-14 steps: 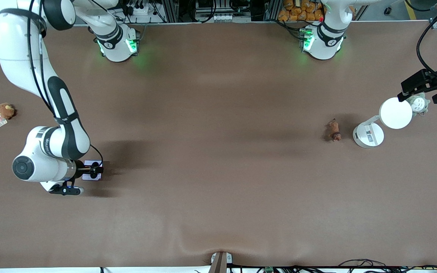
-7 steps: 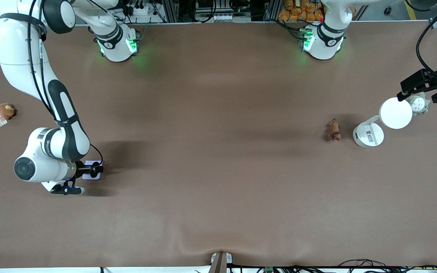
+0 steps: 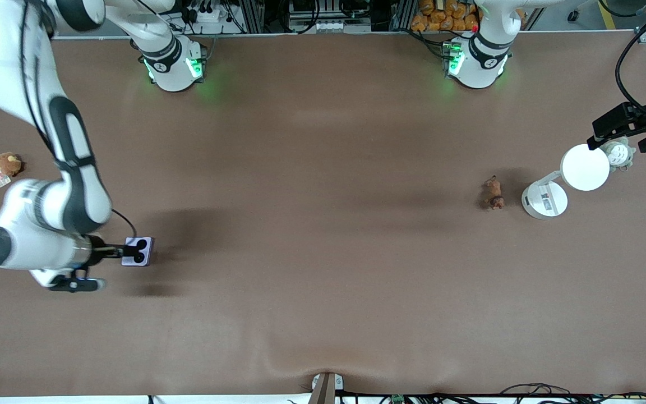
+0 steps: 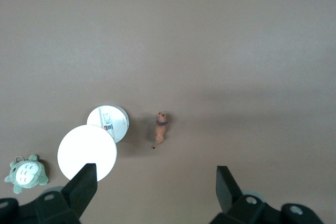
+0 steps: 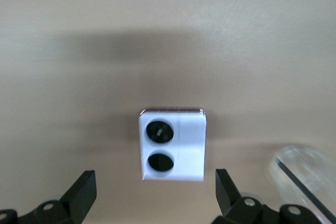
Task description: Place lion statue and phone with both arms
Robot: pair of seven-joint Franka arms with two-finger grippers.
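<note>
The phone [image 3: 137, 251], pale lavender-white with two black circles, lies flat on the brown table near the right arm's end. It is also in the right wrist view [image 5: 172, 144]. My right gripper [image 3: 112, 251] is open and empty [image 5: 155, 199]; it is just clear of the phone on the side toward the right arm's end. The lion statue [image 3: 493, 193], small and reddish-brown, lies on the table toward the left arm's end and shows in the left wrist view [image 4: 160, 128]. My left gripper [image 3: 628, 134] waits open and empty [image 4: 155, 192], high over that end.
A white round disc on a stand [image 3: 585, 167] with a round base [image 3: 544, 200] stands beside the lion [image 4: 86, 153]. A grey-white plush [image 3: 618, 153] lies under the left gripper [image 4: 26, 173]. A brown plush with a tag [image 3: 7, 164] lies at the right arm's end.
My right gripper has drawn back off the phone toward the right arm's end, leaving the phone uncovered on the table. The left arm and the lion have not moved.
</note>
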